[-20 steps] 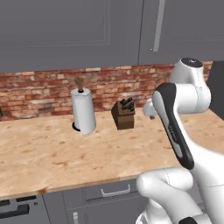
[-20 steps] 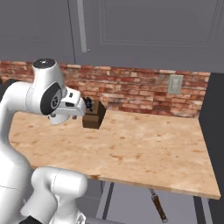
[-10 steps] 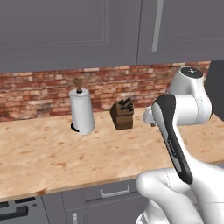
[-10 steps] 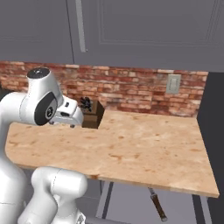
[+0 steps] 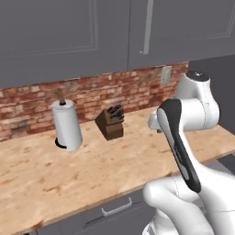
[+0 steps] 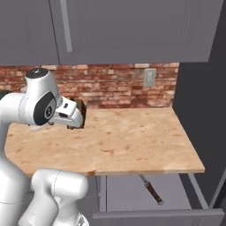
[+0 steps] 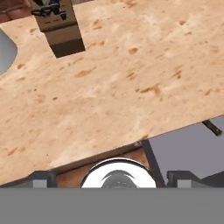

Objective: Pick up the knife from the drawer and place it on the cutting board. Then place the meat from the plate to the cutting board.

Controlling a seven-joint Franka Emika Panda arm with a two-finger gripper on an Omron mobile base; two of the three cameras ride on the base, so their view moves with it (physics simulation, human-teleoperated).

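Reaching the knife (image 6: 150, 190) is the step in hand, as I judge it, and nothing of the task looks done yet: it lies in the open drawer (image 6: 176, 194) under the counter's (image 6: 132, 141) front edge, handle toward the robot, blade running back beneath the overhang. The hand (image 6: 81, 113) hangs high near the counter's front edge, on the robot's side, its fingers spread about as wide as they go and holding nothing. A good approach would swing the arm along the counter's front edge first, then lower it into the drawer with the fingers set across the dark handle, not the thin blade. Since the knife lies flat on the drawer bottom, the tips probably need to come nearly to that bottom before closing.

In the way is mainly the counter edge itself, which overhangs the back of the drawer; the drawer front and its side rail also narrow the entry. The paper towel roll (image 5: 67, 125) and knife block stand well back against the brick wall (image 6: 110, 86), clear of that path.
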